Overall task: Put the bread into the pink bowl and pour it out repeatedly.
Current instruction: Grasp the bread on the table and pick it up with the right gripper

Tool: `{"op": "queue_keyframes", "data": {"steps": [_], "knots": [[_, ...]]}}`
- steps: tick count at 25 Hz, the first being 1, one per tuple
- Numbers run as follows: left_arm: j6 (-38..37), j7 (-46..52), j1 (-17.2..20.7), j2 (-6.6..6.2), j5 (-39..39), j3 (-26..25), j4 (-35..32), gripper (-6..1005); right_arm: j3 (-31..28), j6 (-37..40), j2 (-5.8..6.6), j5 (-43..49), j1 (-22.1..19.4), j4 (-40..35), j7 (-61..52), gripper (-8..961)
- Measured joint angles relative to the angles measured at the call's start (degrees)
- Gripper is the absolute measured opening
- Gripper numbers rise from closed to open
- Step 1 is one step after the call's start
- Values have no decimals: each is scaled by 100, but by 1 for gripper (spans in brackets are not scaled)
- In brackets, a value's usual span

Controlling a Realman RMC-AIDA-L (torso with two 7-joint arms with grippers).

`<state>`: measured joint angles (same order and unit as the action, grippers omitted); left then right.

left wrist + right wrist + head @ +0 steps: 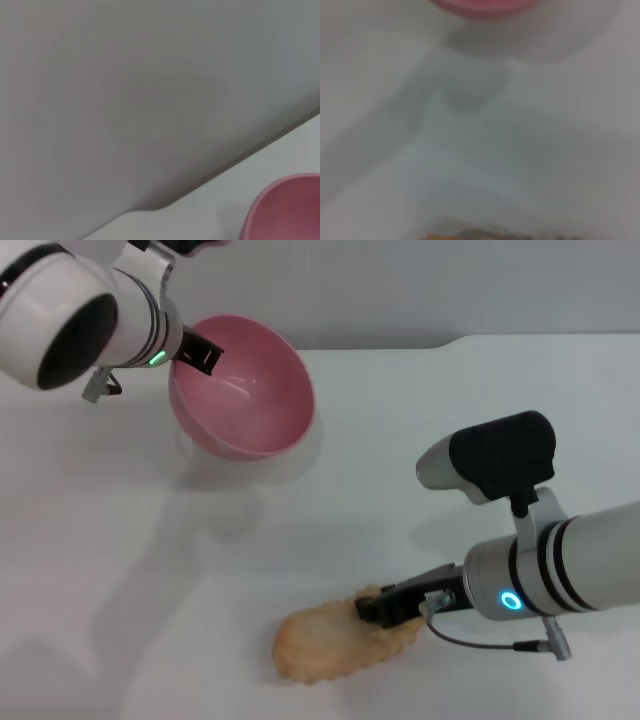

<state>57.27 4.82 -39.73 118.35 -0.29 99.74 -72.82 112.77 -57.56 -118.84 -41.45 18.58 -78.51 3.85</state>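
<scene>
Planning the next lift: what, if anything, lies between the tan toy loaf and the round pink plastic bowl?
Nothing visible: only bare white table separates the tan toy loaf, at the right gripper, from the round pink plastic bowl, held tilted by the left gripper.

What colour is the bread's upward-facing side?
Pale tan, on the bread; clearest in the head view.

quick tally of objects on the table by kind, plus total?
bread: 1, lying on the table, right gripper at its end
pink bowl: 1, tilted, left gripper on its rim
Total: 2
</scene>
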Motion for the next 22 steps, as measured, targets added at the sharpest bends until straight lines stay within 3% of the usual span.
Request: {"op": "queue_keyframes", "data": {"steps": [22], "knots": [[136,-113,202,-23,-639,-268,181,130,-1124,-916,-13,1274,-778,-2997,56,191]]}}
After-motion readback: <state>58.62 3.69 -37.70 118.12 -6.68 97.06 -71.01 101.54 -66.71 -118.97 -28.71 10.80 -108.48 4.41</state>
